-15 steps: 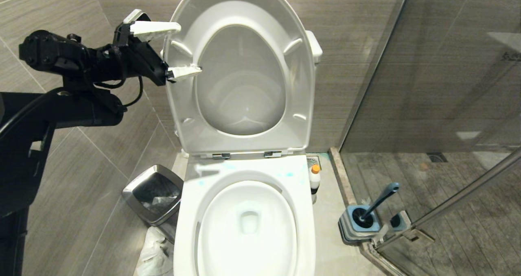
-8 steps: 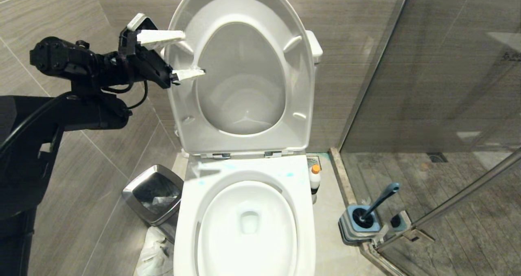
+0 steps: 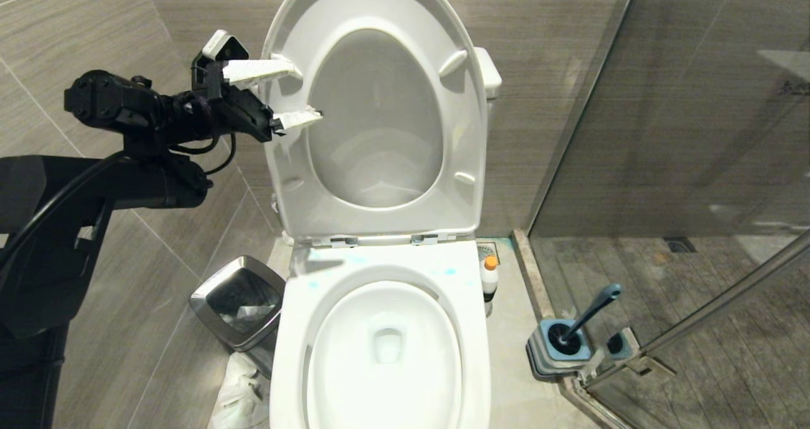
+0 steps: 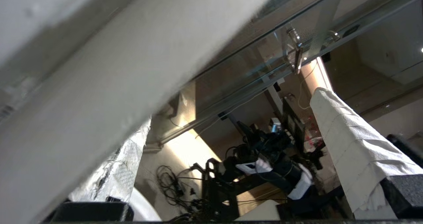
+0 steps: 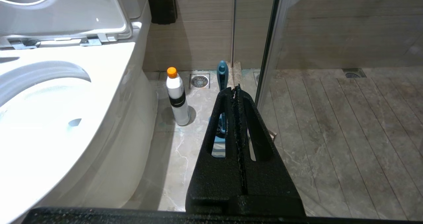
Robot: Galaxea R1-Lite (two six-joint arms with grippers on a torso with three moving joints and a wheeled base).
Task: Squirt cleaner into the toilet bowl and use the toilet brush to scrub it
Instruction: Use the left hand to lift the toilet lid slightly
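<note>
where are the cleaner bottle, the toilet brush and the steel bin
cleaner bottle (image 5: 177, 100): right wrist view, on its white body.
toilet brush (image 3: 591, 314): head view, on the blue-grey shaft.
steel bin (image 3: 204, 299): head view, on its steel rim.

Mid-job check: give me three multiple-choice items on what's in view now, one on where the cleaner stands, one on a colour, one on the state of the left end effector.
1. Where is the cleaner?
A. on the floor beside the toilet bowl
B. inside the steel bin
C. on the bowl's rim

2. What colour is the cleaner's cap?
A. blue
B. orange
C. black

3. How is the left end effector?
A. shut on the toilet brush
B. shut and empty
C. open, at the raised seat and lid

Answers:
1. A, it stands upright on the tiles by the bowl.
2. B, the cap is orange.
3. C, its white fingers are spread at the lid's edge; the toilet brush sits in its base.
</note>
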